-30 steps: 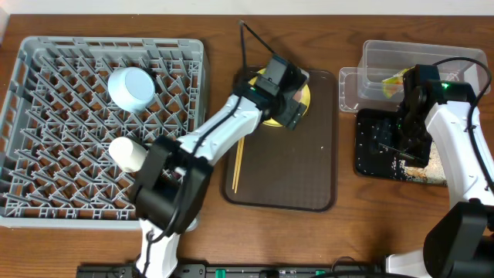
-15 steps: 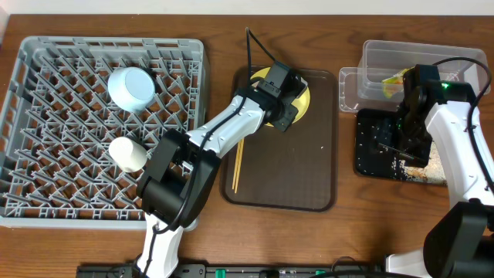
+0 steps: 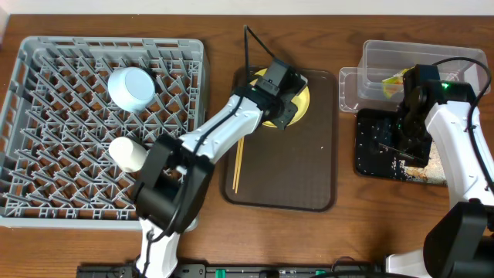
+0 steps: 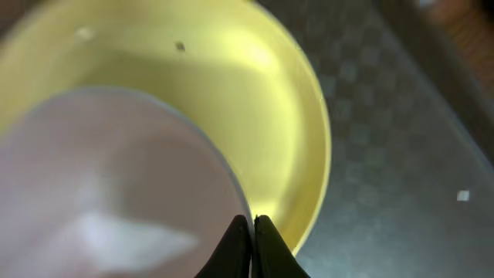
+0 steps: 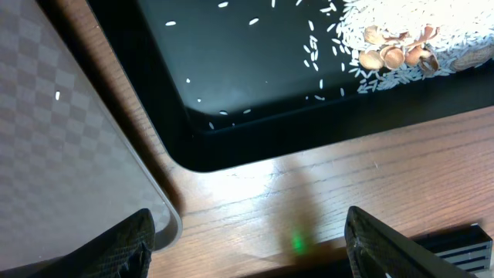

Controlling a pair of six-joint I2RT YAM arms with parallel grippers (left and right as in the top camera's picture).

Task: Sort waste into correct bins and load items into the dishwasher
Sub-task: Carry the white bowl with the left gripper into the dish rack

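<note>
Where left end effector hovers, yellow plate beneath

The left white-and-black arm reaches from its base at the near edge of the worktop, out and across to the middle, forearm slanting up to a black wrist. Its two-finger gripper points downward, the dark fingertips pressed together with only a hairline slit between them. The right white-and-black arm stands at the far right, its elbow held high and its wrist folded back in and down. The right gripper hangs low over the worktop, its black fingers spread wide apart.
</note>
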